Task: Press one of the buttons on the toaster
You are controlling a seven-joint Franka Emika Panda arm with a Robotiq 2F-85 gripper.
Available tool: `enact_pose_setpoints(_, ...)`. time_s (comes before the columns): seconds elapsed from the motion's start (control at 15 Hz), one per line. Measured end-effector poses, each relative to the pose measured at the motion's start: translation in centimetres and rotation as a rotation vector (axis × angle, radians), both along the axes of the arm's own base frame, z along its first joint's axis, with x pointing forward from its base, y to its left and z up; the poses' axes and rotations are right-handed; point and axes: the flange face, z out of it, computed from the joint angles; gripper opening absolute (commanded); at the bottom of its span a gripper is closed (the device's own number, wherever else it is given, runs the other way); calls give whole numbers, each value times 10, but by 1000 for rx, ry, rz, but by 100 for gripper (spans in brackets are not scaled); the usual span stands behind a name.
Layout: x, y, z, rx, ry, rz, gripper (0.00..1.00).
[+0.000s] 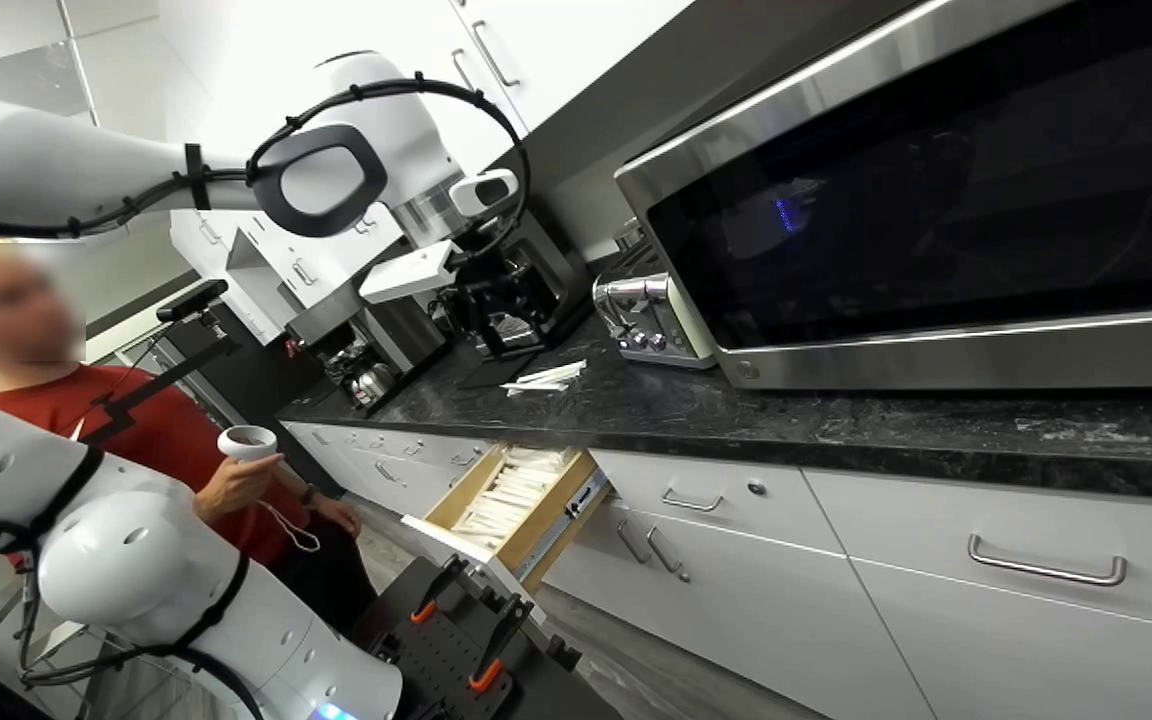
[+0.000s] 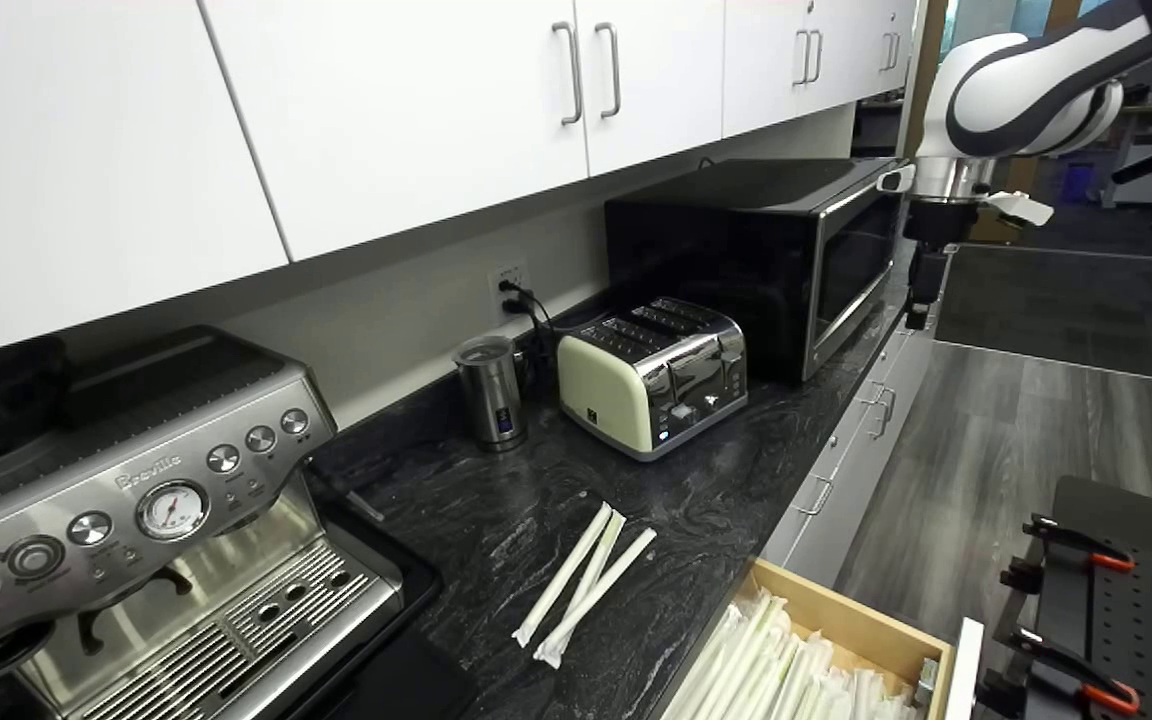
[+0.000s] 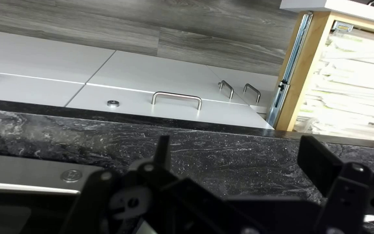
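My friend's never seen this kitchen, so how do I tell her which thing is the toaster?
Find the big black microwave on the dark counter. Beside it, between it and a silver jug, sits the much smaller toaster. Unlike either neighbour, it has cream-coloured ends and long slots on top.

Whites burn out, blacks close up

In an exterior view, wall cabinets [image 1: 576,45] bleach out at upper centre, a blue glint [image 1: 784,213] marks the oven glass [image 1: 966,200] at right, and the person's face [image 1: 28,300] is blurred. In an exterior view, highlights streak the toaster [image 2: 691,370] mid-frame; the wall [image 2: 406,330] under the cabinets lies in shade. In the wrist view, the contents [image 3: 352,91] of the drawer [image 3: 307,65] glare at right; at the bottom, the jaws are soft-edged, nearly black.
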Motion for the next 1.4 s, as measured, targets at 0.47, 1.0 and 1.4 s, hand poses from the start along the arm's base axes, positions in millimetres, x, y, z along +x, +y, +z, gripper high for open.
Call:
enact_pose_setpoints(0.47, -1, 30, -6, -29, 5, -235, 100)
enact_pose_setpoints(1.0, -10, 143, -27, -84, -63, -232, 100)
enact_pose_setpoints(1.4, -3, 202, -19, -100, -126, -138, 100)
